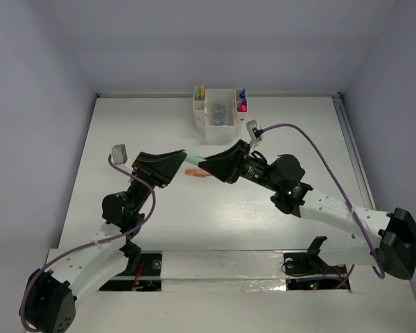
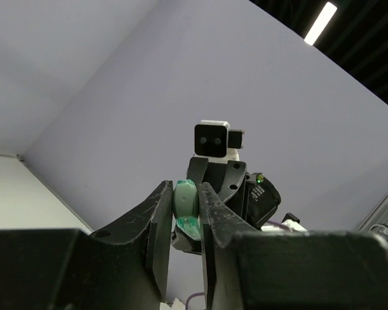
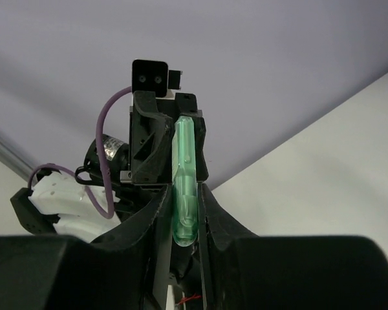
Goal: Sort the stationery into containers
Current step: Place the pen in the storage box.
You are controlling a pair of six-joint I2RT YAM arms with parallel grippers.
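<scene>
1. White plastic organizer (image 1: 209,119): stands well beyond both sets of fingertips.
2. Right gripper (image 3: 184,194): fingers closed on the mint green marker (image 3: 183,155). One end sits between the pads and the shaft runs out past the tips.
3. Left gripper (image 2: 185,191): fingers clamped on the marker's opposite end, facing the right gripper tip to tip.
4. Orange marker (image 1: 196,173): lies on the table (image 1: 159,229), just beside the meeting fingertips.

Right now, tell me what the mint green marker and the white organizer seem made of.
The mint green marker is likely plastic, translucent and glossy: light glows through its barrel. The white organizer is probably moulded plastic, opaque, with thin even walls; it is too small to judge its finish.
</scene>
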